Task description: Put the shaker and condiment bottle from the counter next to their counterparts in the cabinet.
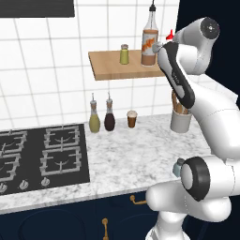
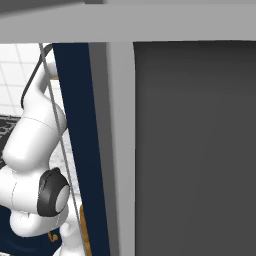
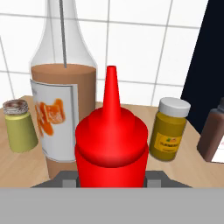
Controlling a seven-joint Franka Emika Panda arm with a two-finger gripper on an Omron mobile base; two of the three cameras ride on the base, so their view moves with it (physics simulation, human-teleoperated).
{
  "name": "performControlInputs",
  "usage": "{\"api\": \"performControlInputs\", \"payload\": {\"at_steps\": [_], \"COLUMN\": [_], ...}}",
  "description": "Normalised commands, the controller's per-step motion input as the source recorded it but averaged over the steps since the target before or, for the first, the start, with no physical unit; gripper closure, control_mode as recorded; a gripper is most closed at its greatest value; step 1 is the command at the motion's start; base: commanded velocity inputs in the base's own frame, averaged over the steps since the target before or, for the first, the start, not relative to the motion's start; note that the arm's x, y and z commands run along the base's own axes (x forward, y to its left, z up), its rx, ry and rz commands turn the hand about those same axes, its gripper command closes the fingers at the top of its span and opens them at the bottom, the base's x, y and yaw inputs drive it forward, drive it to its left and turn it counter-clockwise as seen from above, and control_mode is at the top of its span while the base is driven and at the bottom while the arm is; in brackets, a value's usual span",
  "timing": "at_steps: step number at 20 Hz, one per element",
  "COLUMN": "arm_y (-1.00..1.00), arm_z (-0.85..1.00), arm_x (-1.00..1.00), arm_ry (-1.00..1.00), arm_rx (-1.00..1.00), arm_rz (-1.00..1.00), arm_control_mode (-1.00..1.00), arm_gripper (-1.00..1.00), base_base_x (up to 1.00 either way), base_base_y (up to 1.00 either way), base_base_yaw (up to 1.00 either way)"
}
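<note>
My gripper is shut on the red condiment bottle, which stands upright between the fingers over the wooden cabinet shelf. Just beyond it stands the tall clear bottle with orange-brown contents, and the yellow-green shaker is to the left. From the left base view only the red nozzle pokes out behind my arm at the shelf right end, next to the tall bottle. A pale blue-grey shaker sits on the marble counter, half hidden by my elbow.
A mustard jar and a brown bottle stand on the shelf to the right. On the counter are two cruets, a brown jar, a utensil holder and the black hob. A navy panel stands close on the right.
</note>
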Motion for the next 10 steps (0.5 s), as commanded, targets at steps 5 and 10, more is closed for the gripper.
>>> {"api": "performControlInputs", "payload": {"at_steps": [5, 10], "arm_y": [-0.15, -0.03], "arm_z": [-0.01, 0.0], "arm_x": [0.14, 0.03], "arm_ry": [0.0, 0.0], "arm_rx": [0.03, 0.02], "arm_rz": [0.02, 0.01], "arm_control_mode": [-1.0, -1.0], "arm_gripper": [1.0, 1.0], "base_base_x": [0.0, 0.0], "base_base_y": [0.0, 0.0], "base_base_yaw": [0.0, 0.0]}}
